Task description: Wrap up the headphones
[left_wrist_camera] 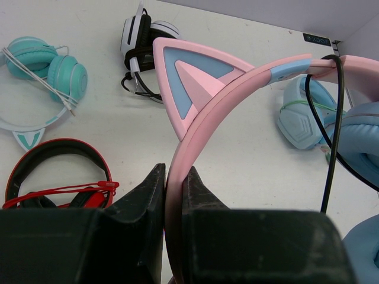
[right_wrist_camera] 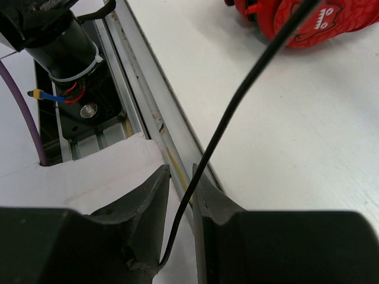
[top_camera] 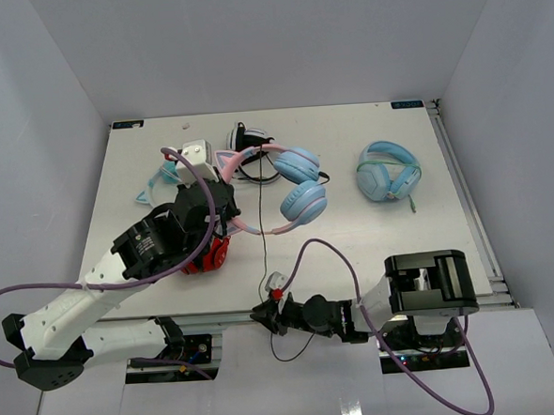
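Observation:
The headphones (top_camera: 298,164) have a pink cat-eared headband (left_wrist_camera: 195,100) and light blue ear cups, and are held up above the table's middle. My left gripper (top_camera: 227,194) is shut on the headband, pinched between both jaws (left_wrist_camera: 174,171). Their thin black cable (top_camera: 263,237) runs from the band (left_wrist_camera: 331,118) down over the table's front edge. My right gripper (top_camera: 263,314) hangs at that edge. Its jaws (right_wrist_camera: 182,171) stand slightly apart, and the cable (right_wrist_camera: 237,100) passes loosely through the gap, touching the left finger only.
Red headphones (top_camera: 209,254) lie under my left arm. A teal pair with a white band (top_camera: 163,182), a black-and-white pair (top_camera: 249,139) and an all-light-blue pair (top_camera: 388,172) lie farther back. The table's metal front rail (right_wrist_camera: 148,112) runs beside my right gripper.

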Robot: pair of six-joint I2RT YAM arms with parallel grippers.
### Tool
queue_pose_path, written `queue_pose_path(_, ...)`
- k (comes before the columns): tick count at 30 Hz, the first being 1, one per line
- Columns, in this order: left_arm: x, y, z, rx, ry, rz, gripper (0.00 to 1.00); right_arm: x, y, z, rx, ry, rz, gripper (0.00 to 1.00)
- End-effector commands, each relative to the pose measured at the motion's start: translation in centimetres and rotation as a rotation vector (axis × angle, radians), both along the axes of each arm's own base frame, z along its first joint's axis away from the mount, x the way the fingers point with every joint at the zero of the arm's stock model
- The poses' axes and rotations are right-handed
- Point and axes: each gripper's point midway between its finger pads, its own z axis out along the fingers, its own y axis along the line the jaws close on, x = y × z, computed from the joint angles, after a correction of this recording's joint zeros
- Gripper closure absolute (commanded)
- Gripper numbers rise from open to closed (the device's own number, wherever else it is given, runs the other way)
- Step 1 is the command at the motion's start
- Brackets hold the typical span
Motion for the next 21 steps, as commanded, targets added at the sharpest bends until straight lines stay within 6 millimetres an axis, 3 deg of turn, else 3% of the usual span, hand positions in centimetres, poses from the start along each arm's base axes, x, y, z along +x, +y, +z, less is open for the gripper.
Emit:
queue_pose_path(1,-0.1,1.2,3.7,-0.136,-0.084,0.039,1.00,-0.9,1.6,1.9,0.146,0.031,0.023,0.71)
queue_pose_path(7,-0.4,1.4,3.8,-0.138,-0.081,0.027,1.00,-1.2,2.2,0.4,0.157,0.043,0.030,0.73)
queue_pose_path(10,-0.9,1.4,4.0,-0.157,-0.079,0.003,1.00,-0.8,1.8,0.5,0.190,0.051,-0.002,0.91)
queue_pose_path(11,-1.1,1.3,4.1,-0.164,-0.079,-0.011,1.00,-0.7,1.5,0.3,0.185,0.051,-0.007,0.92)
queue_pose_path(16,-3.5,0.5,4.5,-0.142,-0.061,-0.203,1.00,2.6,-2.6,3.0,0.223,-0.023,-0.173,0.92)
queue_pose_path(17,-3.8,0.6,4.5,-0.135,-0.056,-0.223,1.00,3.2,-3.3,2.7,0.193,-0.035,-0.201,0.92)
queue_pose_path(21,-5.2,2.5,5.3,-0.140,-0.059,-0.234,1.00,5.3,-5.6,4.7,0.192,-0.060,-0.303,0.92)
